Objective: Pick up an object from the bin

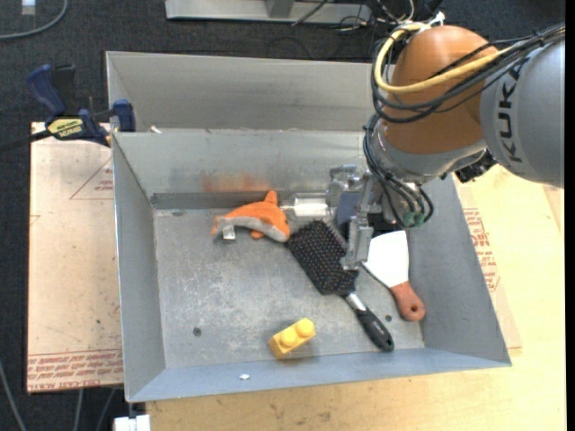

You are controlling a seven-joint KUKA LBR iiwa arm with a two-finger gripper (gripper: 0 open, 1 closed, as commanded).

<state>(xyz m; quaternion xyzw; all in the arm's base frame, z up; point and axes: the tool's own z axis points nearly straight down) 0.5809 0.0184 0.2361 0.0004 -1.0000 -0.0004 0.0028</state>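
My gripper [358, 237] hangs low in the right half of the bin, under the orange cover. It is at the right edge of a black brush [320, 257], whose bristle head lies slanted and whose black handle runs toward the front right. Just right of the gripper lies a white scraper [389, 259] with a reddish-brown handle. Left of the gripper lies an orange toy dolphin with a grey belly. I see nothing held in the gripper.
A yellow toy brick [293, 338] lies near the front wall, left of the brush handle. The left edge of the bin floor is bare metal. The arm and its cables cover the bin's back right corner.
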